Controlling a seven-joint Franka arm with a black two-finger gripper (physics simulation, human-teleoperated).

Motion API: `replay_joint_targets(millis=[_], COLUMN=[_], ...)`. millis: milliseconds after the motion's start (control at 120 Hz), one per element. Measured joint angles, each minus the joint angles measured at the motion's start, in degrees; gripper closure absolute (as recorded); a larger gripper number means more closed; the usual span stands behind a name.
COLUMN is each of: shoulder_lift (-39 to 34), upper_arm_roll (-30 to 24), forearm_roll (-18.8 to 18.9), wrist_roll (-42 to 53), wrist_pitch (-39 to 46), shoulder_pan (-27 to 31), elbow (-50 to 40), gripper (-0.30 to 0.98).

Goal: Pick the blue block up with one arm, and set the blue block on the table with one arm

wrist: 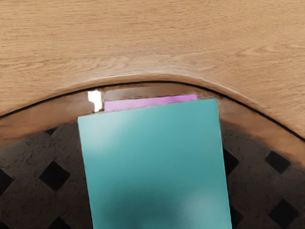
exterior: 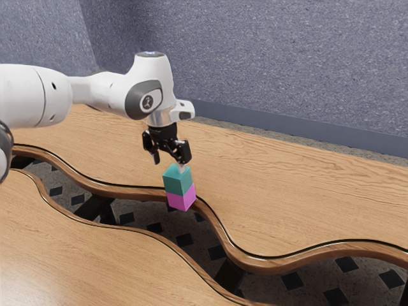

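Observation:
In the exterior view my gripper point(exterior: 169, 161) stands open, its two fingers apart, just above a teal block point(exterior: 178, 181). This blue-green block rests on top of a magenta block point(exterior: 182, 197) at the table's wavy edge. Seen from the wrist, the teal block point(wrist: 155, 164) is large and close under my hand, with a thin strip of the magenta block point(wrist: 152, 102) showing past one side. A small whitish piece lies against the teal block's top in the exterior view; what it is, I cannot tell.
The wooden table point(exterior: 280, 191) extends behind the blocks and toward the exterior view's right. A gap with dark patterned floor point(exterior: 131, 217) separates it from a second wooden surface point(exterior: 70, 255) in front. A speckled blue-grey wall point(exterior: 287, 64) rises behind.

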Motion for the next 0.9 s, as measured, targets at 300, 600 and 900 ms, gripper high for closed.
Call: replay_joint_targets(millis=[300,600,900], shoulder_lift=[3.6,8.2,8.7], upper_arm_roll=[0.1,0.5,0.7], forearm_roll=[0.0,0.0,0.0], wrist_roll=[0.1,0.1,0.2], wrist_pitch=[0.6,0.8,0.5], shoulder_pan=[-0.3,-0.6,-0.6], elbow=[2.5,5.7,7.1], gripper=[0.0,0.0,0.24])
